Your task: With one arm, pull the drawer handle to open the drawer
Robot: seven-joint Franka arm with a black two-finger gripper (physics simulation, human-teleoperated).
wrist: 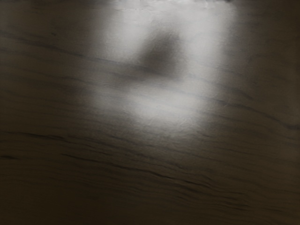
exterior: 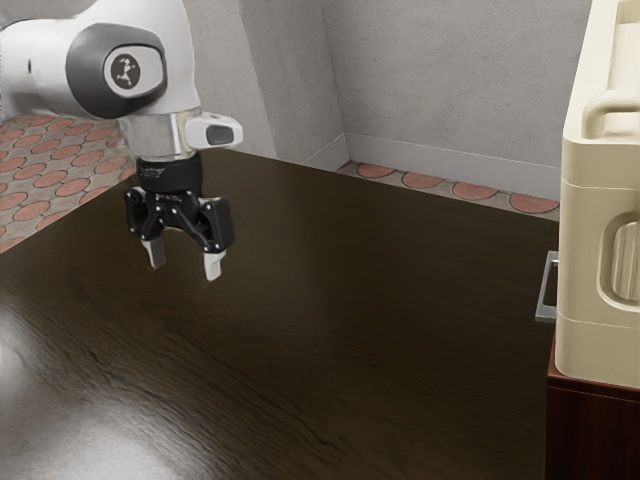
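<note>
Drawer handle (exterior: 540, 306): silvery, squared bar, at the exterior view's right, by the table's edge on that side. It stands out toward the arm from behind a cream container (exterior: 600, 260), which hides the handle's mounting. How far the drawer is open, cannot tell.

Container: ribbed recess in its side, moulded grip on top; it sits on a red-brown wooden cabinet (exterior: 600, 425), both cut by the picture's border.

Table (exterior: 330, 350): dark, glossy wood, grain running across it. Gripper (exterior: 185, 269) over the part toward the far corner at the exterior view's left, well apart from the handle. Fingers point down and stand apart.

Markings: a pictorial emblem in a pale disc on the arm's (exterior: 40, 70) grey joint cover. Small pale marks on the black collar (exterior: 152, 172) above the gripper, too small to read.

Exterior view gives handle, container and cabinet; also grey walls (exterior: 430, 80), pale skirting (exterior: 440, 167) and floor (exterior: 55, 165) of reddish rounded tiles set in grey. Wrist view gives something else: tabletop grain close up, long dark streaks, a broad pale glare (wrist: 164, 103) with a dim, blurred patch inside it.
</note>
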